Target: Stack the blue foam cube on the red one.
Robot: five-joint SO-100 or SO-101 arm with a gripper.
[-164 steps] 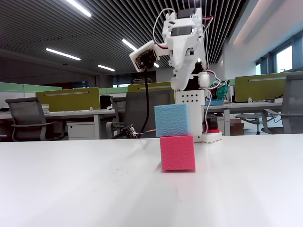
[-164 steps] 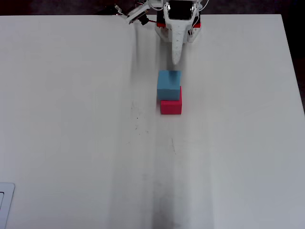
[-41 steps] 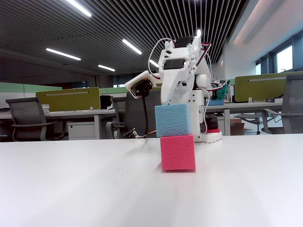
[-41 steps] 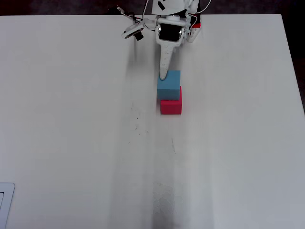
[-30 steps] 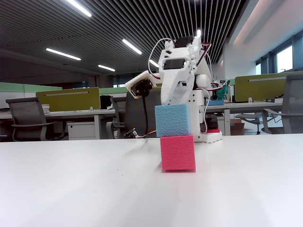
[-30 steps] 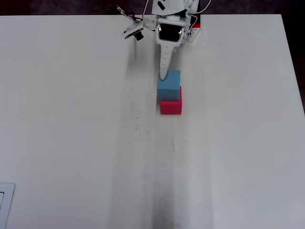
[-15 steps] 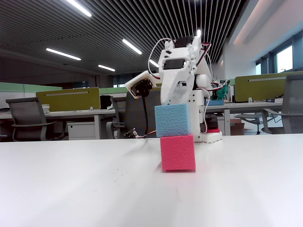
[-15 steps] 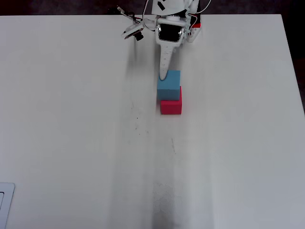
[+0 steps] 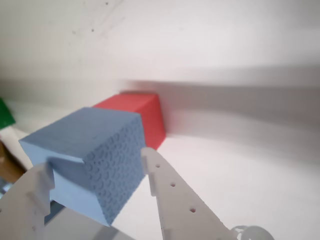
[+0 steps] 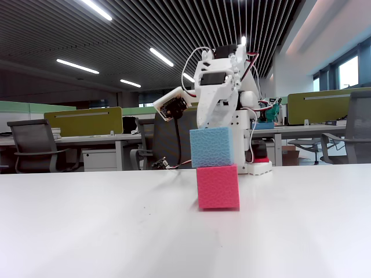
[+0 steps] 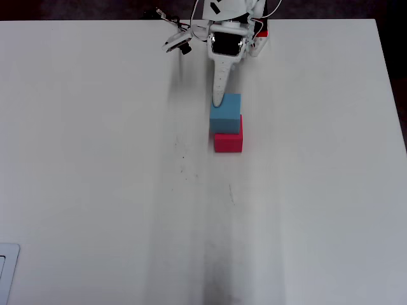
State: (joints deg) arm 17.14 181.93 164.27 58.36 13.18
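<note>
The blue foam cube (image 9: 92, 162) sits between my gripper's (image 9: 95, 165) two white fingers, one against each side face. In the fixed view the blue cube (image 10: 211, 146) rests on top of the red one (image 10: 218, 186), shifted slightly to the left of it, with their faces touching. In the overhead view the blue cube (image 11: 226, 114) covers the far part of the red cube (image 11: 228, 142), and my gripper (image 11: 222, 101) reaches it from the arm's side. In the wrist view the red cube (image 9: 140, 117) shows behind and below the blue one.
The arm's base (image 11: 238, 35) stands at the table's far edge, with a small device and cables (image 11: 175, 43) beside it. A green thing (image 9: 5, 114) and a brown thing (image 9: 9, 167) show at the left edge of the wrist view. A pale flat object (image 11: 6, 270) lies at the overhead view's bottom left.
</note>
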